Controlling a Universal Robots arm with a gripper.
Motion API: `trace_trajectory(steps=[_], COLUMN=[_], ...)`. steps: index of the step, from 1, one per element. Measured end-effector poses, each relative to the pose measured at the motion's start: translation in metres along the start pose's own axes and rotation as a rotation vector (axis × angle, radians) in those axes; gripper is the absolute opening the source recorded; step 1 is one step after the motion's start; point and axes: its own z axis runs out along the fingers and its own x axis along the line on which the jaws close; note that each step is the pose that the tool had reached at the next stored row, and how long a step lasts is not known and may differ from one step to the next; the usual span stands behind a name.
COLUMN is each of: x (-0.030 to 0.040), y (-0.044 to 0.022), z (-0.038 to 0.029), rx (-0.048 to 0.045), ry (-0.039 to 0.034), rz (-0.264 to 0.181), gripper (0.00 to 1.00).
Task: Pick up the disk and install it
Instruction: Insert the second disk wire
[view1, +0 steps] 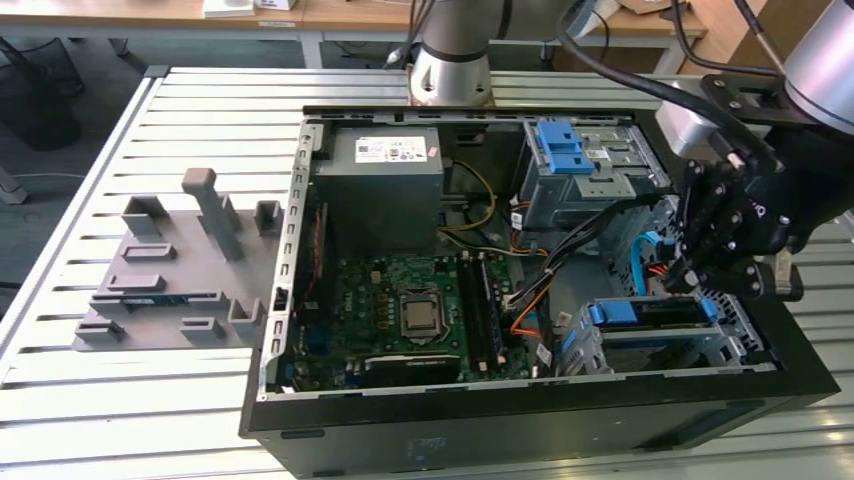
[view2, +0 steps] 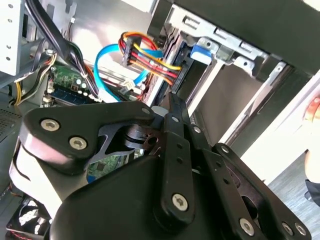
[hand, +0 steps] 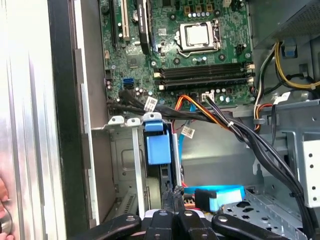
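**Clerk:** Item one, the enclosure?

**Recorder:** Open computer case (view1: 534, 430), lying on its side on the slatted metal counter (view1: 174, 120). Inside were a green motherboard (view1: 387, 300) with a processor in its socket (view1: 420, 315), a grey power supply (view1: 380, 165) at the far end, and an upper drive cage (view1: 587, 175) with a blue latch (view1: 566, 150) on top.

**Clerk:** Item two, the disk?

**Recorder:** The disk (view1: 651, 313) sat in the lower drive bay (view1: 741, 345), in the case's near corner at the exterior view's right. Its blue plastic rail faced up. In the first wrist view the blue rail tab (hand: 159, 147) stood between the bay's metal walls.

**Clerk:** Item three, the hand?

**Recorder:** Black hand (view1: 687, 285), pointing down into the case, directly above the disk and very close to its top edge. In the first wrist view its tip (hand: 175, 197) reached into the same bay, just beside the rail tab. Contact with the disk could not be told, but the hand was shut.

**Clerk:** Cabling?

**Recorder:** A light blue data cable (view2: 107, 57) and a bundle of orange, red and yellow wires (view2: 150, 55) ran near the hand.

**Clerk:** Anything outside the case?

**Recorder:** A grey moulded fixture (view1: 174, 270) on the counter at the exterior view's left, well apart from the hand.
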Motion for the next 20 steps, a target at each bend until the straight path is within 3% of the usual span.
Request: trace_trajectory(steps=[4,7,17,20], x=[0.0009,0.0012,0.0011,0.0003], y=[0.0078,0.0100,0.0125,0.0135], z=[0.0002,-0.0016,-0.0247,-0.0264], rx=[0.0032,0.0056,0.0083,0.0084], ry=[-0.0007,-0.0007,-0.0013,-0.0015], rz=[0.000,0.000,0.000,0.000], gripper=[0.11,0.11,0.11,0.11])
